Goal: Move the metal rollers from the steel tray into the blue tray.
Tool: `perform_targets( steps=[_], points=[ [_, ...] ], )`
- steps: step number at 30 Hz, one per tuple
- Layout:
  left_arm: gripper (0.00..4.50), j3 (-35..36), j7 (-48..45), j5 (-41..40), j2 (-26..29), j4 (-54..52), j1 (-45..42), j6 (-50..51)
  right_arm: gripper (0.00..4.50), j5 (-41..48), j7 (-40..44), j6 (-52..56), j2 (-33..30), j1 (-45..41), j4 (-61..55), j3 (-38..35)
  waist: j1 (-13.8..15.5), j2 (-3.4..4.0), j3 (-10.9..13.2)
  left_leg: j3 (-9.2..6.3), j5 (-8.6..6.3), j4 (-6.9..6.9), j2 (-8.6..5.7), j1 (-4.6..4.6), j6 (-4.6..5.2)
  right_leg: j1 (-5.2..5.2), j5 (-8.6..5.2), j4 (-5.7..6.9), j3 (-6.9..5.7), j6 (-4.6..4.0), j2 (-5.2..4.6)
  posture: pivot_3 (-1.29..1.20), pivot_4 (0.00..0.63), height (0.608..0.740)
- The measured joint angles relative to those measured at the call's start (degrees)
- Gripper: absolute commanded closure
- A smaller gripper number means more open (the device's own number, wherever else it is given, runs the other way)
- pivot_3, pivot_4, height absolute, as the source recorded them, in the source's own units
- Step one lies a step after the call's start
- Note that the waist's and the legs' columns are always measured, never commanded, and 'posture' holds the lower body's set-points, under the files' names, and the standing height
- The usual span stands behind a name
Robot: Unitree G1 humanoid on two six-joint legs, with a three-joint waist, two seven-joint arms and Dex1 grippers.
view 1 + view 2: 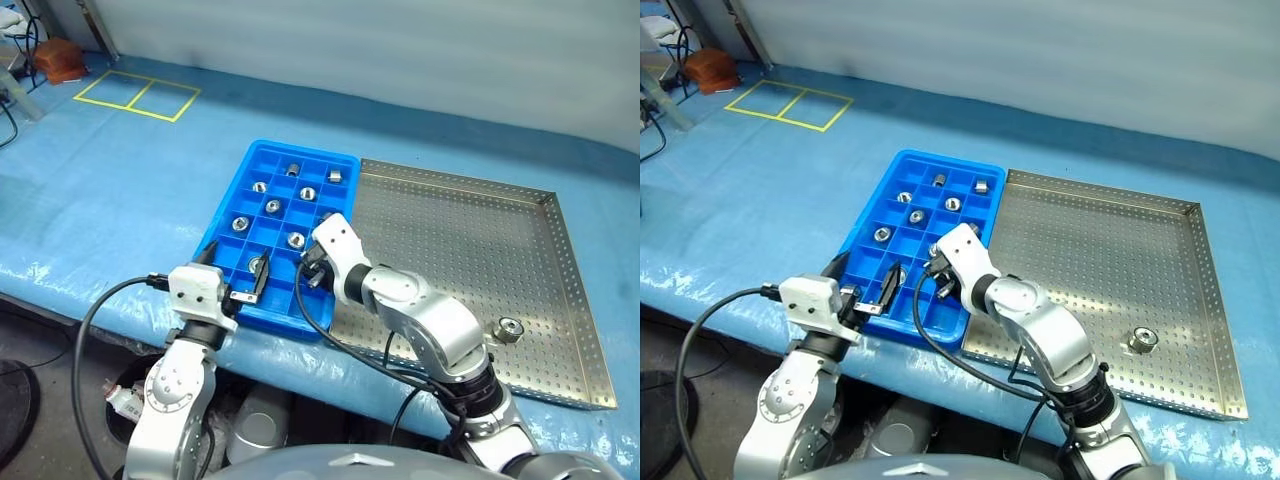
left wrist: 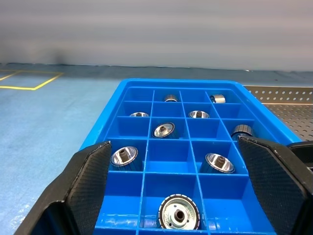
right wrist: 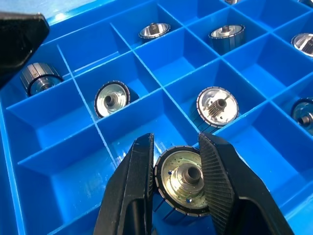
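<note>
The right gripper point(image 3: 176, 183) is clamped on a metal roller point(image 3: 183, 182), poised over the near right part of the blue tray point(image 1: 232, 192); several more rollers point(image 2: 164, 129) lie in separate compartments of that tray; one roller point(image 1: 510, 329) lies on the steel tray point(image 1: 470, 230), near its right edge; the left gripper point(image 2: 176, 186) hovers at the blue tray's near edge, fingers spread wide, empty.

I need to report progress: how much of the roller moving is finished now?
Ten metal rollers lie in compartments of the blue tray. The right gripper is shut on another roller over that tray. One roller is left on the steel tray. The left gripper hangs open.
</note>
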Motion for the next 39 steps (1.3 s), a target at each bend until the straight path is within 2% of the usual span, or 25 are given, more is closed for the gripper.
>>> perform_targets(
  steps=[1,7,9,17,30,39],
  points=[
    [0.0,0.02,-0.04,-0.01,0.04,0.01,-0.04,0.0,2.54,0.01,-0.08,0.02,-0.05,0.26,0.0,-0.01,-0.01,0.0,0.0,0.0,0.0,0.0,0.0,0.0,0.0,0.0,0.0,0.0,0.0,0.0,0.0,0.4,0.15,0.74],
    [0.0,-0.24,-1.15,-0.49,0.11,0.89,-1.44,0.01,0.54,-0.04,-1.45,0.02,-0.17,0.41,-0.22,-1.14,-0.22,0.0,0.0,0.01,0.0,0.02,-0.02,0.0,0.0,0.01,0.0,0.0,-0.01,0.0,0.02,0.36,0.15,0.74],
    [0.0,-0.65,-1.56,-0.98,0.13,1.1,-1.81,0.01,0.02,-0.11,-2.13,0.13,-0.19,0.45,-0.75,-1.6,-0.57,0.0,0.0,0.02,0.0,0.03,-0.02,0.0,0.0,0.02,0.0,0.0,-0.01,0.0,0.01,0.35,0.15,0.74],
    [0.0,-3.7,-3.52,-0.99,0.98,4.51,-6.03,0.38,0.02,-0.76,-7.44,3.55,0.5,1.22,-7.01,-10.61,-2.95,0.0,-0.01,0.0,0.0,0.12,-0.02,-0.03,0.0,0.06,0.02,0.0,0.0,0.01,-0.01,0.23,0.15,0.74],
    [0.0,-8.36,-10.2,-2.19,2.63,9.41,-13.73,1.56,0.02,-4.66,-14.79,12.28,0.01,8.63,-17.75,-23.78,-13.64,0.02,-0.03,-0.08,0.01,0.1,-0.04,0.11,0.01,0.1,0.15,0.16,0.21,0.1,-0.01,0.04,0.15,0.74],
    [0.0,-10.21,-14.02,-3.46,2.71,10.91,-16.16,2.7,0.02,-7.56,-17.84,19.65,2.1,12.89,-20.74,-28.82,-17.07,0.04,-0.04,0.04,0.02,0.12,-0.03,0.31,0.01,0.15,0.19,0.25,0.4,0.27,0.07,-0.01,0.15,0.74]
  ],
)
